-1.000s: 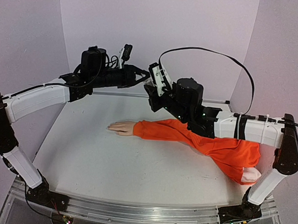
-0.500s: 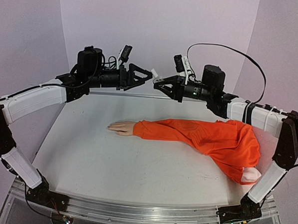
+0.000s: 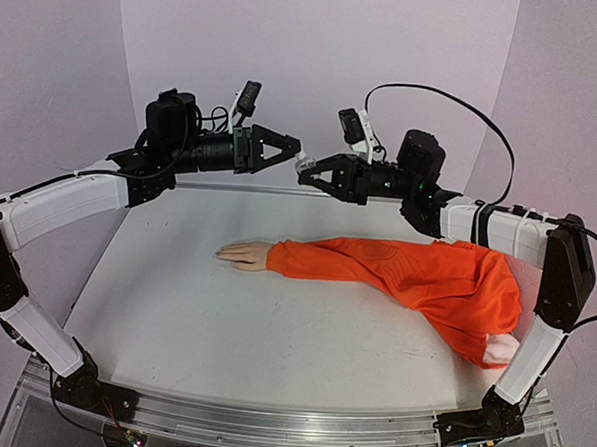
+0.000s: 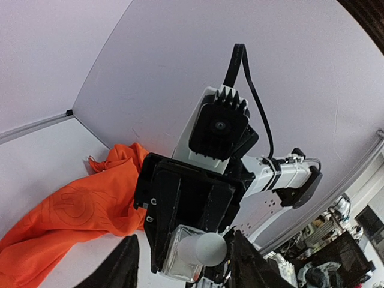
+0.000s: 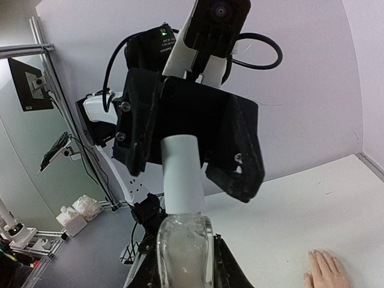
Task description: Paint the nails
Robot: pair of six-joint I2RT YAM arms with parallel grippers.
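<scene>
The pale mannequin hand (image 3: 239, 253) lies flat on the table, sticking out of the orange sleeve (image 3: 396, 269). Its fingers also show in the right wrist view (image 5: 327, 271), but the nails are too small to make out. Well above the table, my right gripper (image 3: 311, 174) is shut on a small clear bottle (image 5: 183, 252) with a pale cap (image 5: 183, 174). My left gripper (image 3: 291, 146) faces it tip to tip. Its fingers (image 4: 249, 264) stand on either side of the cap (image 4: 207, 247), open, with a gap on one side.
The sleeve runs right into a bunched orange heap (image 3: 480, 303) near the right arm's base. The table's back edge and rear wall (image 3: 318, 44) lie just behind both grippers. A black cable (image 3: 435, 101) loops over the right arm.
The right arm turned its wrist, so the bottle now points at the left gripper. The left jaws stayed open, and the two grippers are still close together.
</scene>
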